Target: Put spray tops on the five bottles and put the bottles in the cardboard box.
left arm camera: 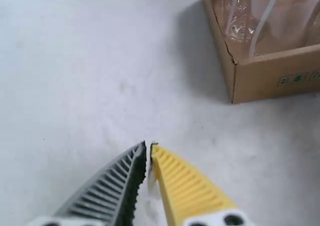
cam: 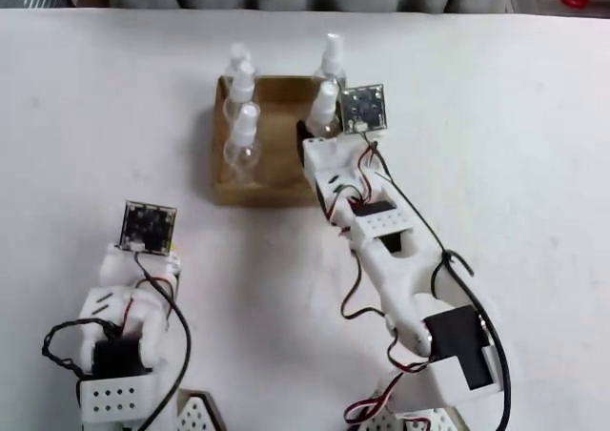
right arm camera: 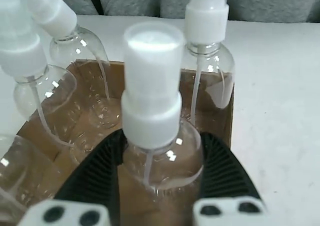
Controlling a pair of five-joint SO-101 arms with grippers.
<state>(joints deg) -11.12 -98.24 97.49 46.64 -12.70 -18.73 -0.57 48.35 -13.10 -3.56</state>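
Clasping the held bottle point(right arm camera: 162, 156) by its rounded clear body, the right gripper point(right arm camera: 162, 138) appeared at lower centre of the right wrist view. One black jaw lay against each side of the bottle, below the white spray top point(right arm camera: 152, 81). The bottle stood upright within the cardboard box point(cam: 272, 194), at the box's right edge in the upper centre of the high view. Whether its base rested on the box floor could not be told. Four further bottles point(right arm camera: 207, 71), each fitted with a spray top, stood in the box: one just behind the held bottle, three toward the left of the right wrist view.

The left gripper point(left arm camera: 149, 148) lay at lower centre of the left wrist view. Its grey and yellow jaws were closed tip to tip on nothing, above the white table point(left arm camera: 90, 76) and well apart from the box at upper right.

The bottle appeared empty and thin-walled, so it was judged light. Its smooth curved wall was judged liable to slip or turn between the jaws. The tall top made it easy to topple, and its neighbours stood close. The soundest hold was judged to be across the widest part of the body, as shown, not on the top, which might work loose.
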